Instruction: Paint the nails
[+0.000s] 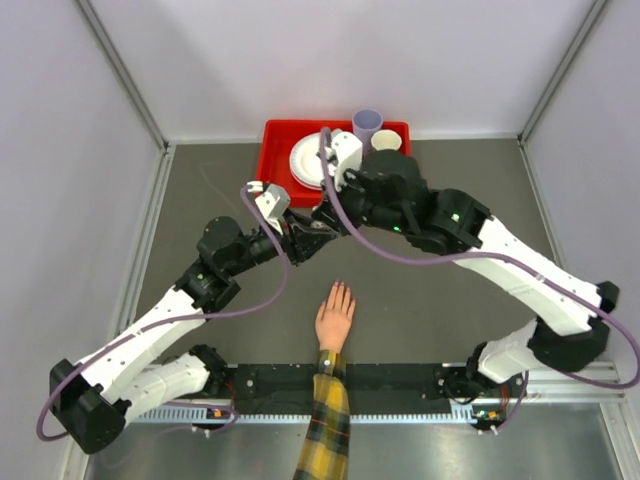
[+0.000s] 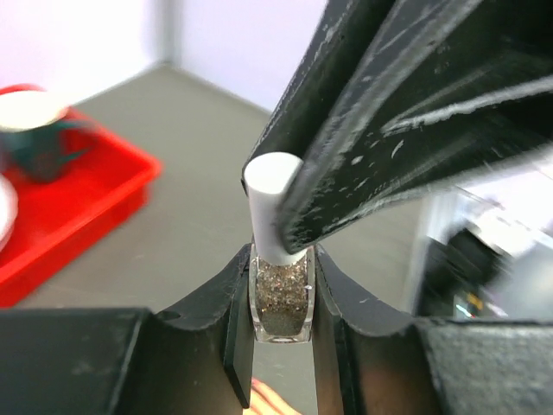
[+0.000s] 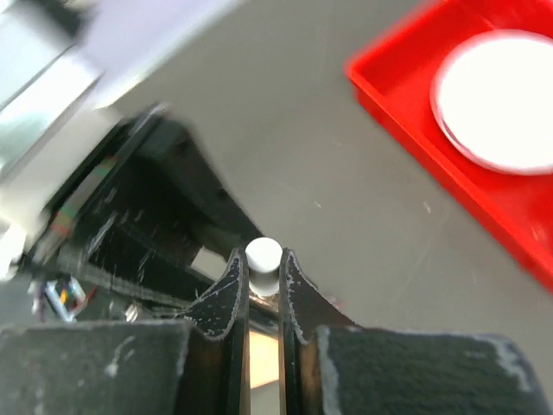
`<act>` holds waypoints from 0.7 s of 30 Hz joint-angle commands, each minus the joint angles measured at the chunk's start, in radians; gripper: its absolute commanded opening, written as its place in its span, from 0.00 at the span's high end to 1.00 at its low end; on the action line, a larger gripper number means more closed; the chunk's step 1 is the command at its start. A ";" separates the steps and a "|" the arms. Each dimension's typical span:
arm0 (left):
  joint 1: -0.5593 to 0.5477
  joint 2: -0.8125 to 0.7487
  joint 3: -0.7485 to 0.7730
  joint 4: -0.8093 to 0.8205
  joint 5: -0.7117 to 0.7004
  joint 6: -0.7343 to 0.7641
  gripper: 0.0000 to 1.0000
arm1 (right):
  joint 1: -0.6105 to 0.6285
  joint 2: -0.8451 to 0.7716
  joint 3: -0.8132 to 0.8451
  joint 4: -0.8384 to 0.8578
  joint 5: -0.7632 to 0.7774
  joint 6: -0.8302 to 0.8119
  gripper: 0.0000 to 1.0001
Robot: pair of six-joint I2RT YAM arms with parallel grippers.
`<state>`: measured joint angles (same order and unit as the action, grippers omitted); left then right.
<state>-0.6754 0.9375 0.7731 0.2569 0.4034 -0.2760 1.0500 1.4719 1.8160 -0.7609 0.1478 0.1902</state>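
Five nails [image 1: 338, 287] tip fingers [image 1: 341, 297] lying flat on the counter [image 1: 430, 310], lower centre, pointing up-frame toward both hands just above. Your left hand [image 2: 281, 281] grips the bottle [image 2: 281, 304]; your right hand [image 3: 263, 264] is clenched on its cap [image 3: 263, 252].

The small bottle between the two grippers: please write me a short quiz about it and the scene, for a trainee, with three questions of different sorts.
1. True or false: the left gripper is shut on the clear body of the bottle.
2. What does the right gripper clamp? A: the pale cap of the bottle. B: a white plate. C: a finger.
3. Fill in: the hand lies flat on the table, its fingers pointing toward the far tray, which is ___ in colour.

Key: 1 true; 2 A; 3 red.
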 commanded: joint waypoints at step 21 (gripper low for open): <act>-0.010 -0.114 0.146 0.019 0.165 0.029 1.00 | -0.033 -0.194 -0.066 0.212 -0.152 -0.003 0.32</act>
<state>-0.6888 0.8425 0.8543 0.4980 0.8124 -0.4149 0.9577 1.2755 1.6791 -0.5068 -0.4683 0.0776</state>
